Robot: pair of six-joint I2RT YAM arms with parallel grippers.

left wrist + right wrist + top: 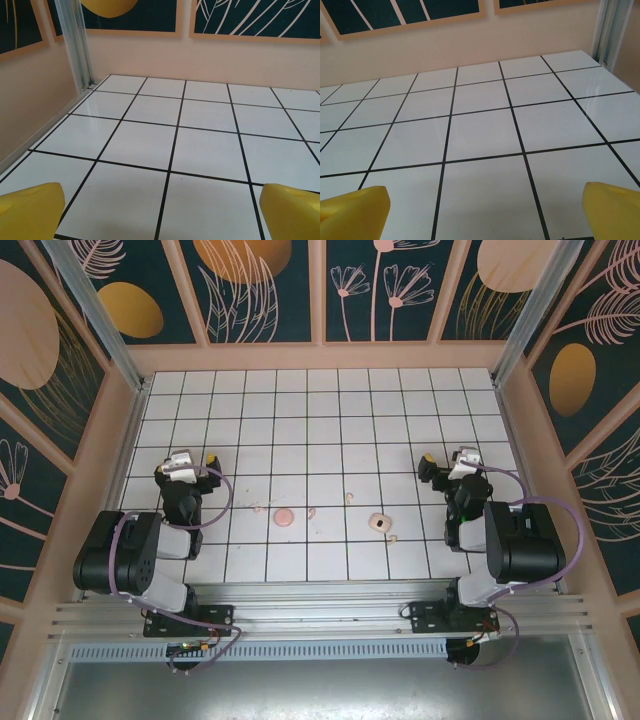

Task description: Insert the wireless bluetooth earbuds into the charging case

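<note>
**Both claws open, nothing picked up yet**

On the tiled table (340, 410), the left claw (160, 215) and right claw (482, 215) stand spread wide and empty, well to either side of the round pink case (284, 517). A pale piece (378, 523) with a dark hole lies to the case's right. One earbud (312, 512) lies just right of the case. Approach it from straight above and pinch it low, so the tiny hook does not skid away.

charging case (284, 517) on table (340, 420) toward its near edge, earbuds (312, 510) scattered left and right of it
</note>
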